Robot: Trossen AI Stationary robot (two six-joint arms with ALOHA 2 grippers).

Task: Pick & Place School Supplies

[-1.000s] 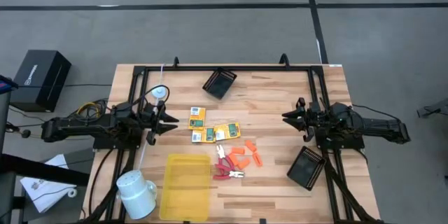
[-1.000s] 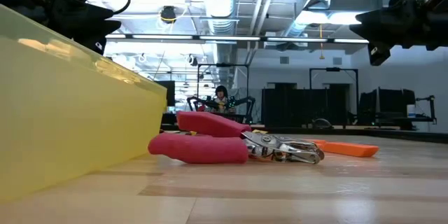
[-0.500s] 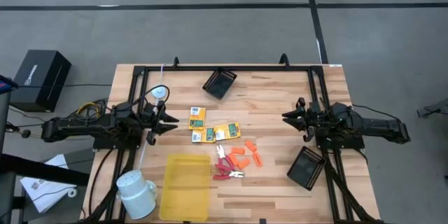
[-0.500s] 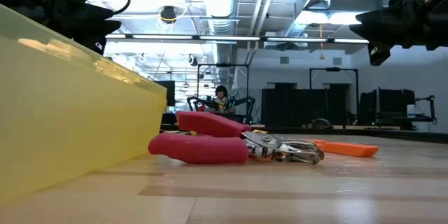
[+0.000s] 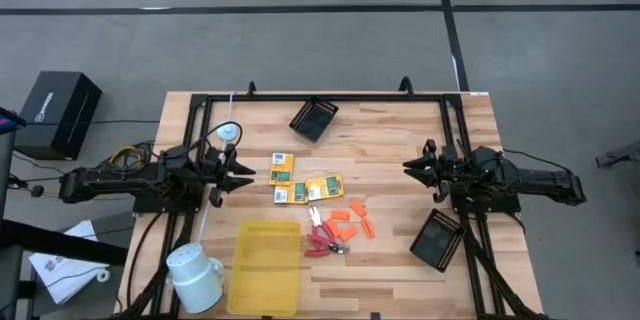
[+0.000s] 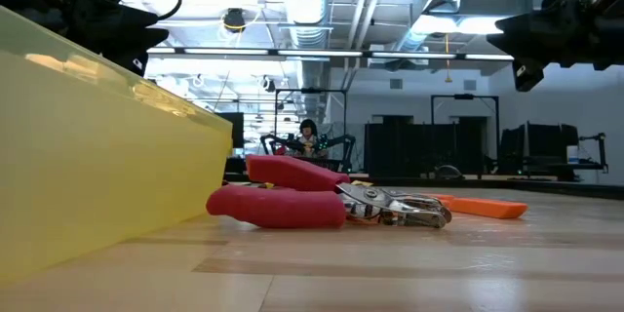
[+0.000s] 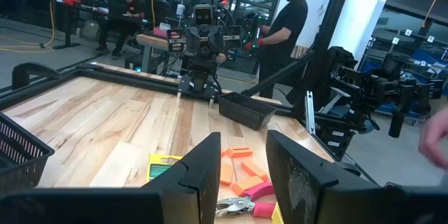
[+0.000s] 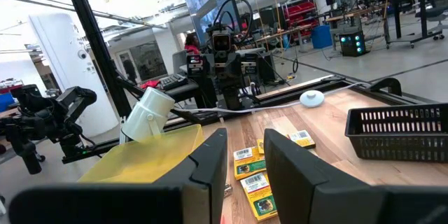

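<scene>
Several yellow-and-green packets point(image 5: 300, 185) lie flat at mid-table, also seen in the right wrist view point(image 8: 253, 171). Several stubby orange pieces point(image 5: 347, 225) lie just nearer, and beside them lie two red-handled plier-like tools point(image 5: 322, 245), one of which is on its side in the low view point(image 6: 292, 195). My left gripper point(image 5: 240, 175) hangs level above the table's left side, open, with nothing between its fingers point(image 7: 203, 175). My right gripper point(image 5: 410, 167) hangs level above the right side, open and holding nothing, its fingers point(image 8: 210, 168) pointing toward the packets.
A yellow tray point(image 5: 266, 265) sits near the front edge, with a white mug point(image 5: 195, 275) on its side to its left. A white disc point(image 5: 229, 132) lies at the far left. Black baskets stand at the back point(image 5: 314, 118) and the front right point(image 5: 438, 240). People stand beyond the table point(image 7: 287, 21).
</scene>
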